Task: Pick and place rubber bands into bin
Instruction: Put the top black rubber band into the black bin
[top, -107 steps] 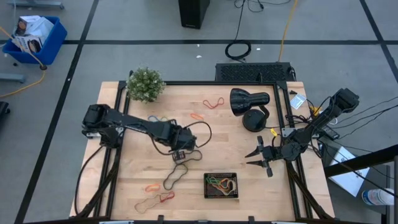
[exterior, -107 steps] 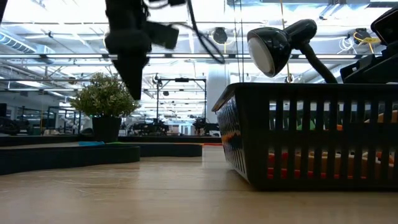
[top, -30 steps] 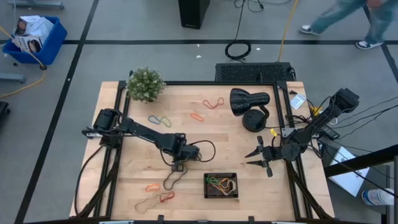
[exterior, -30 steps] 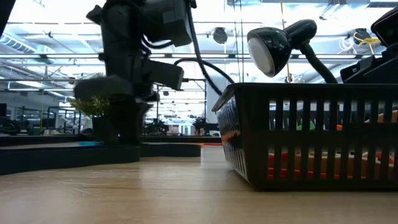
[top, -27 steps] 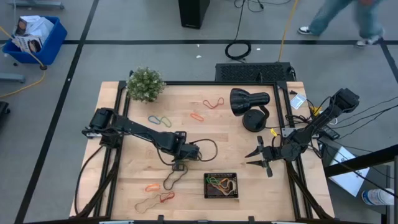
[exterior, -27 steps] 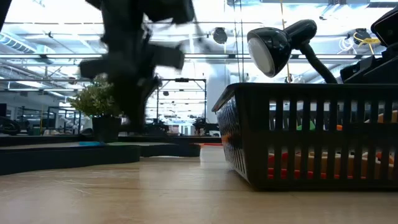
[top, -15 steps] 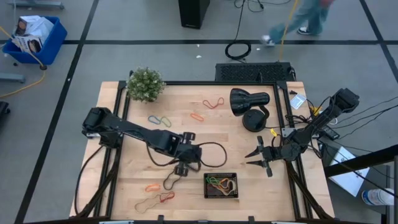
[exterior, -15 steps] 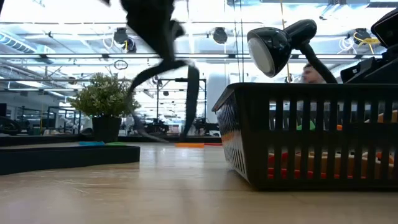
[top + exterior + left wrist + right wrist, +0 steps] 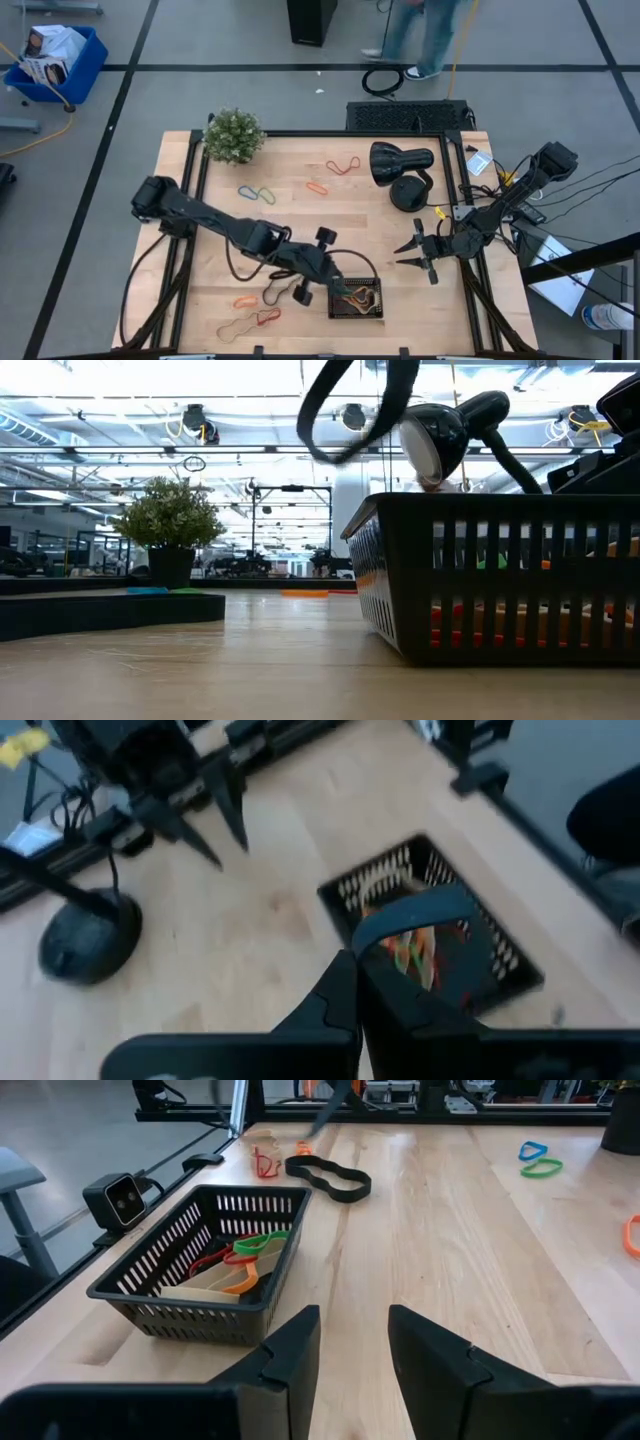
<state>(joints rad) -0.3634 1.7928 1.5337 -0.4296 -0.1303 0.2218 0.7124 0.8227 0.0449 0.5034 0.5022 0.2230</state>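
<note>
My left gripper [image 9: 336, 279] hangs over the table's near middle, just left of the bin [image 9: 332, 300], and is shut on a black rubber band [image 9: 415, 908]. That band shows as a drooping loop [image 9: 398, 395] in the low view. The bin [image 9: 190, 1295] is a small black slatted tray with several coloured rubber bands [image 9: 240, 1260] inside. Another black loop [image 9: 328, 1178] lies flat on the table beyond it. My right gripper [image 9: 400, 257] waits open at the table's right edge. My left gripper pinches a short stretch of the black band [image 9: 368, 948] between its shut fingertips. The fingers slant down toward the table's right. The band's free part arches out past the tips over the bin and is clear of the table. Whether one strand or two is pinched does not show.
Loose bands lie near the front left: orange [image 9: 245, 300], red [image 9: 268, 318], tan [image 9: 235, 326]. More lie at the back: blue and green [image 9: 262, 193], orange [image 9: 317, 187], red [image 9: 343, 165]. A potted plant [image 9: 233, 135] and a black lamp [image 9: 400, 165] stand at the back. A person [image 9: 425, 30] walks beyond the table.
My left gripper has risen and swung toward the table's right and near edges, to beside the bin. It has tipped from pointing down to slanting forward. The black band has come up off the table with it. The person has walked leftward behind the table.
</note>
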